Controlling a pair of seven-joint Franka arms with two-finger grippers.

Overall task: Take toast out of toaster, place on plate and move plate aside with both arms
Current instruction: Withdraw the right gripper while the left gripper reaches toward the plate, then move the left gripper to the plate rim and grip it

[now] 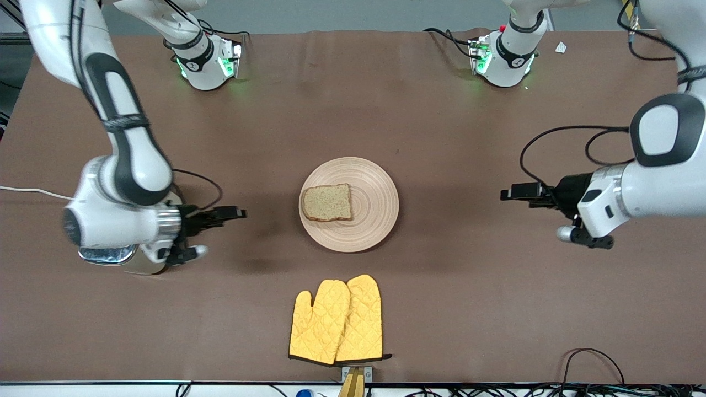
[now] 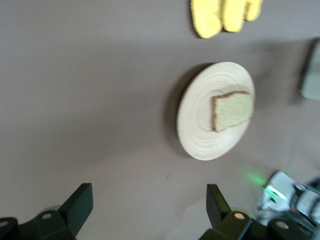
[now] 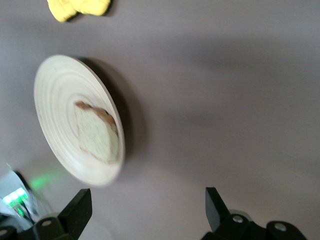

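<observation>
Flanking the plate (image 1: 380, 190), which carries the toast (image 1: 326, 202) mid-table between my hands: right gripper (image 1: 234, 212) and left gripper (image 1: 510, 193), both spread wide and empty, the right one nearer

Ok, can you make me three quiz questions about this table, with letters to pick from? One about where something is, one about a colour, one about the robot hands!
1. Where is the toast?
A. on the plate
B. on the mitts
C. on the bare table

2. What colour are the mitts?
A. blue
B. yellow
C. green

3. How are the left gripper and right gripper?
A. both open, holding nothing
B. both clamped on the plate
C. one holding the toast

Answers:
1 A, the slice lies on the wooden plate.
2 B, they are yellow quilted.
3 A, both wrist views show fingers spread apart and empty.
</observation>
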